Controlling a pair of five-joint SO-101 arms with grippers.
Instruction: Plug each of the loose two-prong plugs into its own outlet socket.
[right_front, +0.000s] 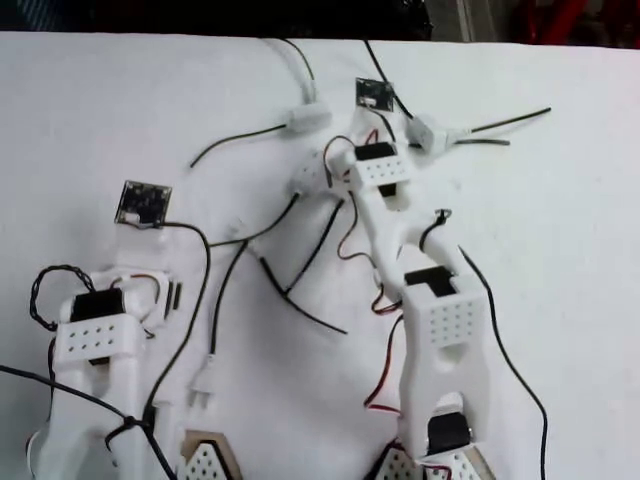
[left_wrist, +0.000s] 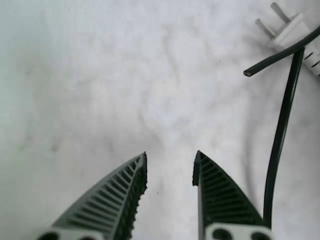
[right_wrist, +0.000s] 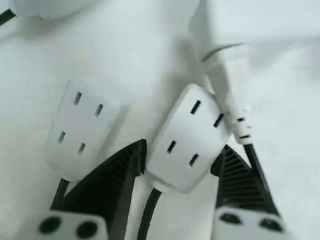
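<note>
The right claw (right_wrist: 182, 150) has one outlet socket (right_wrist: 184, 136) between its two fingers. Both fingers seem to press on its sides, so I judge that it is grasping this socket. The slots face up toward the camera. On one side, just beside it, lies a second outlet socket (right_wrist: 80, 129), apart from the claw. On the other side the white end of a black cord (right_wrist: 226, 85) touches it.

The left claw (left_wrist: 171, 155) is released and hangs over the bare surface (left_wrist: 75, 75), holding nothing. A two-prong plug (left_wrist: 286, 27) lies farther off, with black cables (left_wrist: 280, 125) beside it. In the high view another loose plug (right_front: 205, 386) rests at the near side, between the two arms.

The step in hand is, I think, to hold the socket steady. To do it well, the right claw should leave the slots uncovered and facing up. The left one should take a plug by its body, with the prongs in line with one pair of slots.
</note>
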